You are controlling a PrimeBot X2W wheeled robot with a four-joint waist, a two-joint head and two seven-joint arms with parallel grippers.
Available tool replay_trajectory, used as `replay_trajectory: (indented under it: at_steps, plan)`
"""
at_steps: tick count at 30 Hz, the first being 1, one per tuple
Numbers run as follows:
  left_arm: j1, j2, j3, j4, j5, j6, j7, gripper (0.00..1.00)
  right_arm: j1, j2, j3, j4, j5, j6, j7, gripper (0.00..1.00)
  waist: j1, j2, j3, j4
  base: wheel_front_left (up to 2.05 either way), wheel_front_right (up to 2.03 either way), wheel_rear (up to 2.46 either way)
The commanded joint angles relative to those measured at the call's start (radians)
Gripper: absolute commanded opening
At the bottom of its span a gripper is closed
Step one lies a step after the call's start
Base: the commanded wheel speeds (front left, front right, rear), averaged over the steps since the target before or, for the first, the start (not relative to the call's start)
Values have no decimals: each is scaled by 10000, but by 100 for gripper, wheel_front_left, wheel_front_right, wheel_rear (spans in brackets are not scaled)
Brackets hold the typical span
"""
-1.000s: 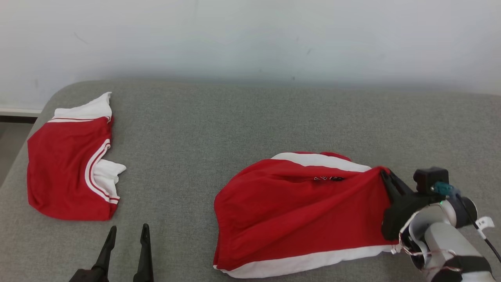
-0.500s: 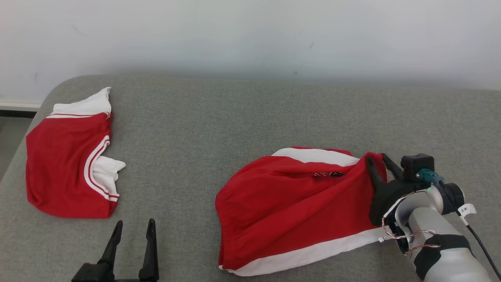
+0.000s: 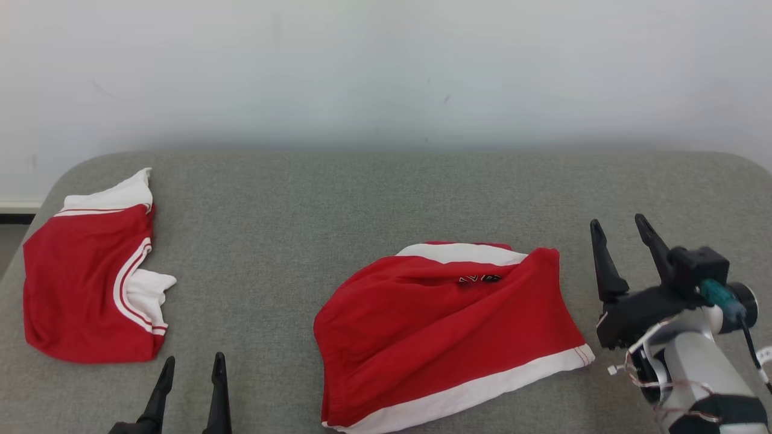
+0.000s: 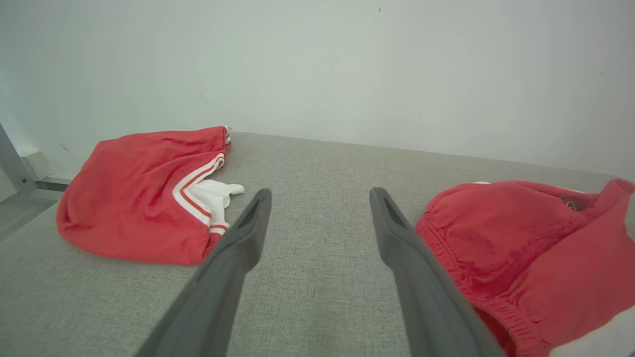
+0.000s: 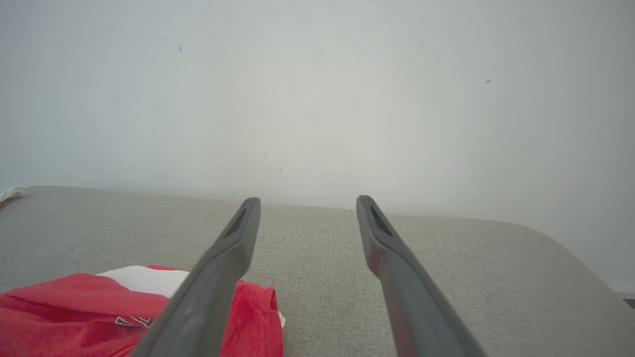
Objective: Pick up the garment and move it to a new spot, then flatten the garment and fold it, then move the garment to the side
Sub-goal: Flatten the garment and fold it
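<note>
Right wrist view first: the right gripper [image 5: 308, 200] has its jaws spread wide and nothing between them, just grey cushion [image 5: 446, 277] and pale wall [image 5: 317, 99] beyond the tips. Down at the lower left of that view the garment [image 5: 74, 307] lies free beside the left finger, with a dark print [image 5: 136, 321] peeking out, cut off and not readable.

Head view now: the right gripper [image 3: 617, 222] hovers just right of the garment [image 3: 446, 325], apart from it. The garment lies rumpled on the cushion [image 3: 301, 211], right of centre, red with a white band [image 3: 470, 392] along its near edge. Its print [image 3: 479, 278] sits half tucked under a fold, the letters too hidden to make out. A white tag [image 3: 765, 354] hangs by the right arm's cable, too small to read.

Over at lower left, the left gripper [image 3: 194, 358] also has its jaws apart and empty, high over the cushion. Left wrist view confirms it: the left gripper [image 4: 321, 192] points between the garment [image 4: 521, 238] and a second garment [image 4: 134, 198], red with white stripes, lying at the cushion's left end [image 3: 78, 289].
</note>
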Motion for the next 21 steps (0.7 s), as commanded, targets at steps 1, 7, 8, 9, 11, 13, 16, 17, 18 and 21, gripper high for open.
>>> replay_trajectory:
  at_steps: [1, 7, 8, 9, 11, 13, 16, 17, 18, 21]
  plan:
    - [145, 15, 62, -57, 55, 18, -34, 100, 672, 133, -207, -743, -92, -22, 0, 100, 0, 0, -101, -112, 0, 0, 0]
    - [226, 40, 101, -103, 92, 18, -34, 100, 2372, 528, -752, -2618, -238, -22, -3, 100, 0, 0, -163, -210, 0, 0, 0]
    - [237, 41, 95, -105, 102, 18, -34, 100, 2641, 606, -825, -2845, -274, -22, -2, 100, 0, 0, -171, -220, 0, 0, 0]
    - [237, 41, 95, -105, 102, 18, -34, 100, 2641, 606, -825, -2845, -274, -22, -2, 100, 0, 0, -171, -220, 0, 0, 0]
    - [240, 61, 76, -98, 107, 18, -34, 100, 3136, 799, -931, -3357, -314, -22, 0, 100, 0, 0, -184, -235, 0, 0, 0]
    - [233, 85, 89, -124, 122, 18, -34, 100, 3615, 990, -1034, -3836, -378, -22, -2, 100, 0, 0, -187, -250, 0, 0, 0]
    - [213, 132, 110, -131, 190, 18, -34, 100, 4260, 1286, -1131, -4469, -565, -22, -1, 100, 0, 0, -192, -275, 0, 0, 0]
    - [208, 138, 126, -124, 217, 18, -34, 100, 4448, 1396, -1175, -4610, -572, -22, -1, 100, 0, 0, -195, -284, 0, 0, 0]
    - [203, 149, 140, -113, 247, 18, -34, 100, 4627, 1519, -1243, -4734, -562, -22, -2, 100, 0, 0, -203, -292, 0, 0, 0]
    - [183, 188, 200, -90, 301, 18, -34, 100, 5099, 1774, -1352, -5085, -676, -22, -3, 100, 0, 0, -223, -329, 0, 0, 0]
